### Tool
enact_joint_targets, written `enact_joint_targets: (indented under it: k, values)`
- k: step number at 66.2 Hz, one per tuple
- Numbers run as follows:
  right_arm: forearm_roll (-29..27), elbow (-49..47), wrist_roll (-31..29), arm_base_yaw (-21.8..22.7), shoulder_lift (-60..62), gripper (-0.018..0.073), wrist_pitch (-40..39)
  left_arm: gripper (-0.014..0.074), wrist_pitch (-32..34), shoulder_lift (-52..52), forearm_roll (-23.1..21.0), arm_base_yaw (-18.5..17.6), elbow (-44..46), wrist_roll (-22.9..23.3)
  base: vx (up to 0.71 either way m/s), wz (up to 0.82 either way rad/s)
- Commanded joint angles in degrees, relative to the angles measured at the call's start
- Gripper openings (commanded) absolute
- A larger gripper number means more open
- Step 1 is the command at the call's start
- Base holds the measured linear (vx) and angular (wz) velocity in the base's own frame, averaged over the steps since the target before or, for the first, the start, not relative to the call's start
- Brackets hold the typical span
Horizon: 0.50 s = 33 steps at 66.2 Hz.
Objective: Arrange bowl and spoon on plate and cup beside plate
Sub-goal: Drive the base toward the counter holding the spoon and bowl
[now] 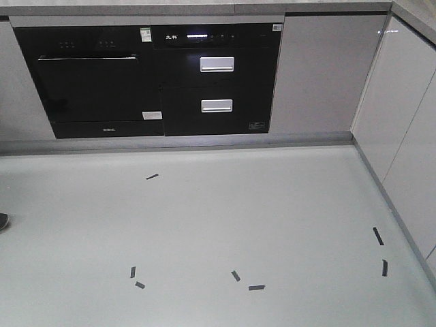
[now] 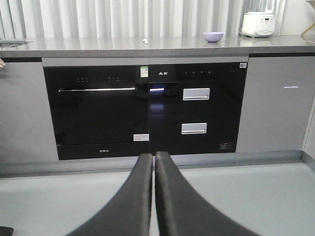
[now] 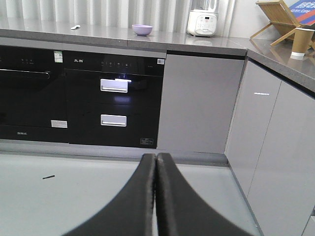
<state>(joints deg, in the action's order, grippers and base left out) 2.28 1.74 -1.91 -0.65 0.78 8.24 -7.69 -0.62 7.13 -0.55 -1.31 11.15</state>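
The lavender bowl [image 2: 213,36] [image 3: 142,29] stands on the grey countertop [image 2: 98,47], far ahead of both arms. A small pale spoon [image 2: 145,41] [image 3: 75,27] lies on the same counter, left of the bowl. The brown paper cup [image 3: 301,43] stands upright on the right-hand counter, next to a wooden rack. The plate is out of view. My left gripper [image 2: 153,155] is shut and holds nothing, low over the floor and pointing at the ovens. My right gripper [image 3: 156,156] is likewise shut and empty. The front view shows none of the task's objects.
Black built-in ovens [image 1: 157,82] and grey cabinet doors [image 3: 197,103] fill the front below the counter. A white rice cooker [image 3: 203,22] sits right of the bowl and a wooden rack [image 3: 278,17] in the corner. White cabinets [image 1: 402,122] run along the right. Tape marks [image 1: 235,276] dot the floor.
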Motion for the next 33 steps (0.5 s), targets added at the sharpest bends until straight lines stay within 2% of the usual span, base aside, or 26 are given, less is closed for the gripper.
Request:
enact_joint_targets:
  k: [1, 33]
  values:
    - [0.24, 0.4, -0.22, 0.28, 0.24, -0.0011, -4.22, -0.0006, 3.93, -0.81, -0.42, -0.22, 0.99, 0.37, 0.0, 0.0]
    - [0.24, 0.4, -0.22, 0.28, 0.24, -0.0011, -4.22, -0.0006, 3.93, -0.81, -0.42, -0.22, 0.99, 0.37, 0.0, 0.0]
